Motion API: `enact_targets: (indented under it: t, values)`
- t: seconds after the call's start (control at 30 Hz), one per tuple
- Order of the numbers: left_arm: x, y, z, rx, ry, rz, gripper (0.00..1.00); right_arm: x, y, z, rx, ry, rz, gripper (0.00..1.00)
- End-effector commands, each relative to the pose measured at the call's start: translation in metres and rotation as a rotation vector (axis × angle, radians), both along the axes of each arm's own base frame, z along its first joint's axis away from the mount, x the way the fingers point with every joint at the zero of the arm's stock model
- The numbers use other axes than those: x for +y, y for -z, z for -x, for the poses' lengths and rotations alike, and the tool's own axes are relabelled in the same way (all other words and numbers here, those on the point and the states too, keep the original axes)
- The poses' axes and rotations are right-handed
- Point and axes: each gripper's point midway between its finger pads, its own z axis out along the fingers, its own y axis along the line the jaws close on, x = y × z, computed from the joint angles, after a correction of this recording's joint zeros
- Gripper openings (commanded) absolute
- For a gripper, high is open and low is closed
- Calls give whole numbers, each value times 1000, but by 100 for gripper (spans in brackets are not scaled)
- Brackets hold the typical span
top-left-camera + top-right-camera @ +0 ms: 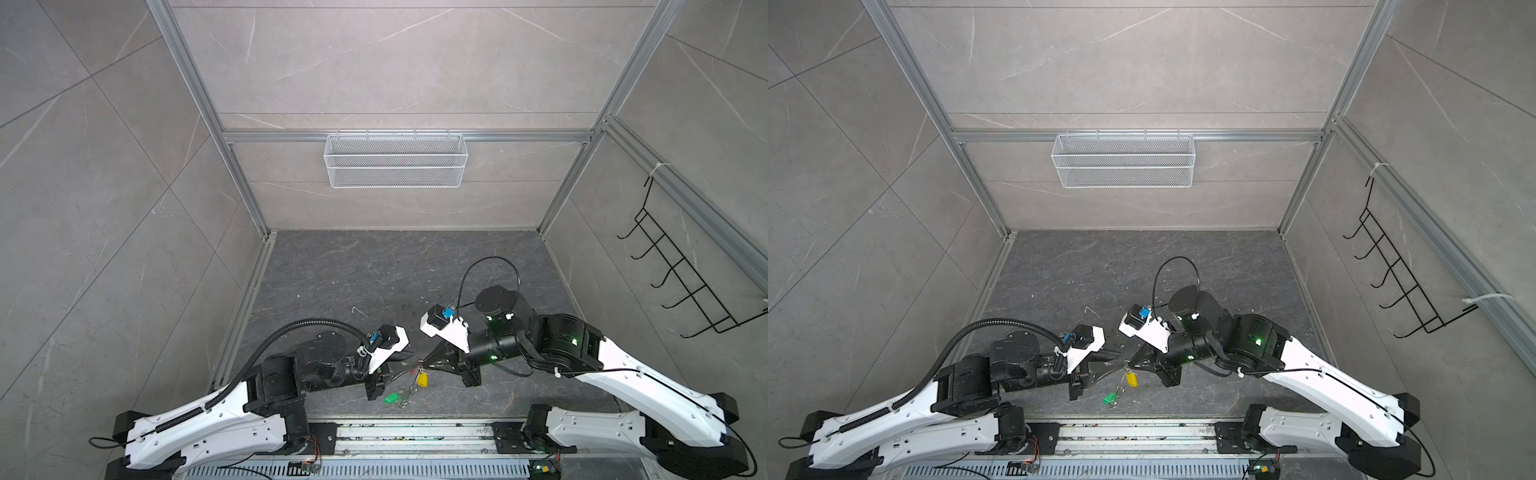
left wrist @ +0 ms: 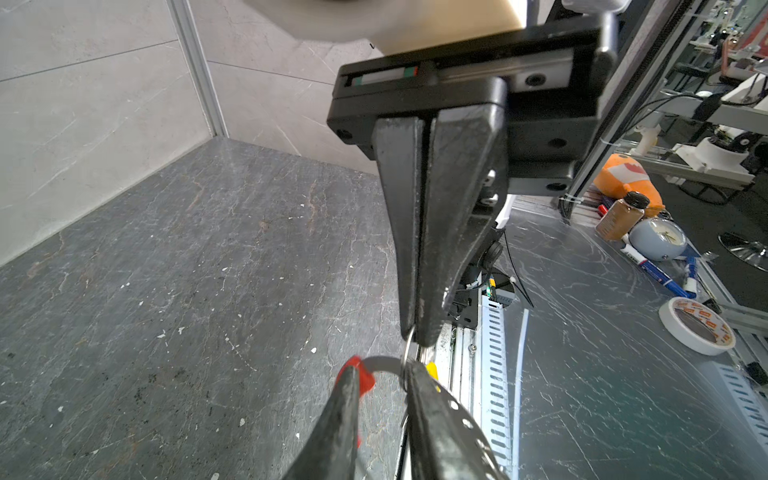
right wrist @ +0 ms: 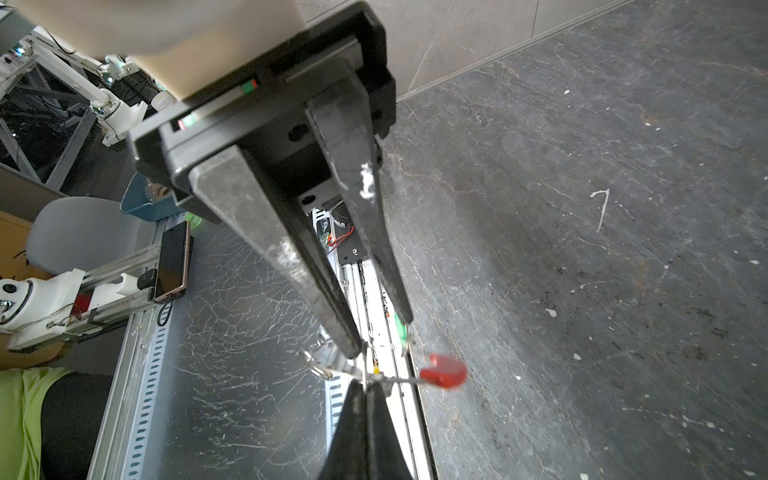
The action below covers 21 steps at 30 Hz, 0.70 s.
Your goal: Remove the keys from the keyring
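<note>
The left pincer (image 2: pixel 382 372) is open a little. The keyring (image 2: pixel 386 360) crosses the gap between its fingers, and I cannot tell if they squeeze it. The red sleeve (image 2: pixel 365 379) is clear of both fingers. Most of the hoop is hidden by the pincers, up above the counter (image 1: pixel 374 282) near its front edge. The green key (image 1: pixel 390 398) hangs lowest, out to the front and left. The yellow key (image 1: pixel 422 379) points down. Their metal parts are too small to see well. The right pincer (image 2: pixel 417 330) is pinched tight on a small silver ring (image 2: pixel 409 353) looped round the hoop. A tape roll (image 2: pixel 698 326) has orange print, too blurry to read.
</note>
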Motion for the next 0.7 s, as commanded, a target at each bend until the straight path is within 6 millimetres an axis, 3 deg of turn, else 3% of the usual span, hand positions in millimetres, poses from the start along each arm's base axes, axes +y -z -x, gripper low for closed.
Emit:
enact_targets:
  t: [0.0,0.33,0.63,0.67]
  values:
    - [-2,-25,9,-25,63,63,20,0,-15,5,-19,-34,-30,0]
    - [-7,-24,18,-5,120,65,0,1,-16,3,-19,-22,-34,0]
    - [-11,-37,11,-14,78,189,0,6,-19,-7,-30,43,-85,0]
    - [-10,-40,7,-16,59,213,0,5,-20,-11,-38,67,-95,7]
